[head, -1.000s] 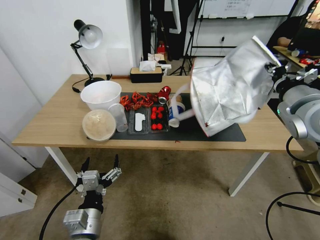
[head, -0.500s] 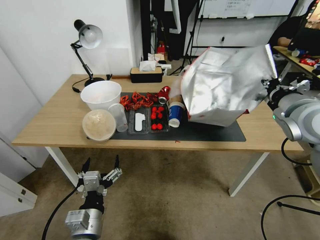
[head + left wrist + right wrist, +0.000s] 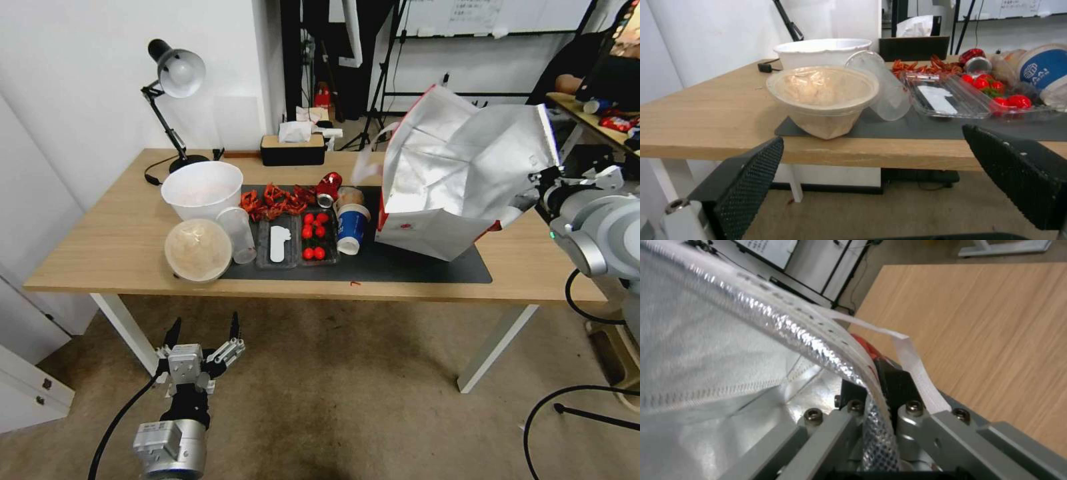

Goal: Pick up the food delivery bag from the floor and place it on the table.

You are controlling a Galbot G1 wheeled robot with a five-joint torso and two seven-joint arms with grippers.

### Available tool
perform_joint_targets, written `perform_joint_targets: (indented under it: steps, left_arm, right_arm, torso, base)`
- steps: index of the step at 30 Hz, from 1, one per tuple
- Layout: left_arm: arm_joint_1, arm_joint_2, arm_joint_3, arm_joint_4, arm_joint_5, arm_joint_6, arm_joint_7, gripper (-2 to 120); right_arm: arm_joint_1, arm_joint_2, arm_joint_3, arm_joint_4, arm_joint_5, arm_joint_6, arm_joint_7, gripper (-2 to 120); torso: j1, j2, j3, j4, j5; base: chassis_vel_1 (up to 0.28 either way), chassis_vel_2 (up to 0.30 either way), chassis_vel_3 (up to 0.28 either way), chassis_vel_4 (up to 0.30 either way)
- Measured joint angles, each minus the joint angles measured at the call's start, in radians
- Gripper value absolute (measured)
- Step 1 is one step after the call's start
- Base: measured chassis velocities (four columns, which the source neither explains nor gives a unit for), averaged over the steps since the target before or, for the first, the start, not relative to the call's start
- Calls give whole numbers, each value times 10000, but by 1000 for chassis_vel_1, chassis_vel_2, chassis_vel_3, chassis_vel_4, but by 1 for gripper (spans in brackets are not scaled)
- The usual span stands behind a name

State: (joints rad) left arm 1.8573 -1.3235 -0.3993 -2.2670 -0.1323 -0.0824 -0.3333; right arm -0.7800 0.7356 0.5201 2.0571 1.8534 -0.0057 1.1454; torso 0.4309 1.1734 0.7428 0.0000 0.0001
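Food delivery bag (image 3: 460, 180) on desk (image 3: 113, 233), tilted, base on dark mat (image 3: 413, 263) beside blue cup (image 3: 351, 229). Judged light, soft, crumpling; foil slippery; best held at stitched rim or strap. Right tool (image 3: 878, 396) clenched on bag rim at bag's right edge. Left tool (image 3: 200, 343) parked low over floor (image 3: 347, 380), released.

A studio-like lab or office room is indicated: a whiteboard (image 3: 493, 15) and black tripod stands (image 3: 383, 73) are seen against the far wall, well beyond the right gripper (image 3: 541, 179). A light-wood table (image 3: 100, 247) is laid out as a staged scene with a desk lamp (image 3: 175, 80) and food props, ahead of the left gripper (image 3: 203, 330), which hangs low over worn carpet (image 3: 347, 380). White cabinets (image 3: 27, 393) are seen just beside that arm.
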Motion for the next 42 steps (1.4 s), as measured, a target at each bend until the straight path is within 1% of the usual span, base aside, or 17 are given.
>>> perform_joint_targets:
  steps: [5,11,16,27,28,29,30,32,33,35,37,38,39,41,42]
  left_arm:
    - [-22,-12,-27,-4,0,3,0,100]
    - [-24,-35,-28,1,7,9,-1,100]
    - [-12,-37,-58,1,16,16,-12,100]
    - [26,-140,-23,21,106,7,-15,100]
    - [34,-140,-22,21,106,6,-15,100]
    - [40,-137,-22,21,106,5,-15,100]
    - [40,-137,-22,21,106,5,-15,100]
    - [44,-134,-22,21,106,4,-15,100]
    - [52,-132,-21,21,106,0,-16,100]
    - [57,-130,-18,21,106,-3,-17,100]
    - [63,-124,-9,16,106,-5,-19,100]
    - [63,-119,-8,13,106,-5,-20,100]
    - [63,-119,-8,13,106,-5,-20,100]
    - [63,-91,-9,12,106,-5,-21,100]
    - [63,-91,-9,12,106,-5,-21,100]
  right_arm:
    - [555,-210,-160,-215,176,-251,590,0]
    - [745,-146,-337,-429,200,-486,830,0]
    - [844,4,-527,-604,90,-614,961,0]
    - [1164,-54,-770,-860,32,-915,984,0]
    - [1172,-67,-790,-860,28,-936,894,2]
    - [1175,-69,-815,-860,18,-944,808,8]
    - [1175,-69,-815,-860,18,-944,808,8]
    - [1182,-69,-829,-860,18,-946,759,14]
    - [1197,-70,-845,-870,31,-949,697,24]
    - [1207,-69,-853,-880,38,-956,670,25]
    - [1276,-70,-913,-925,107,-1017,584,38]
    - [1325,-74,-952,-945,116,-1034,568,41]
    - [1325,-74,-952,-945,116,-1034,568,41]
    - [1495,-87,-1082,-1001,108,-1058,544,53]
    - [1495,-87,-1082,-1001,108,-1058,544,53]
  torso:
    - [0,0,0,0,-1]
    - [0,1,-1,-1,-2]
    - [0,0,0,0,0]
    - [0,1,0,0,0]
    - [0,0,0,-1,-2]
    - [0,0,0,-1,-1]
    - [0,0,0,-1,-1]
    - [0,0,0,-1,0]
    - [0,0,0,0,-1]
    - [0,0,0,0,-1]
    - [0,0,0,-1,-1]
    - [0,0,0,0,0]
    - [0,0,0,0,0]
    - [0,0,0,0,0]
    - [0,0,0,0,0]
  base:
    - [0,0,0,0]
    - [0,0,0,0]
    - [0,0,0,0]
    - [0,0,0,0]
    - [0,0,0,0]
    - [0,0,0,0]
    - [0,0,0,0]
    - [0,0,0,0]
    - [0,0,0,0]
    - [0,0,0,0]
    - [0,0,0,0]
    - [0,0,0,0]
    - [0,0,0,0]
    - [0,0,0,0]
    - [0,0,0,0]
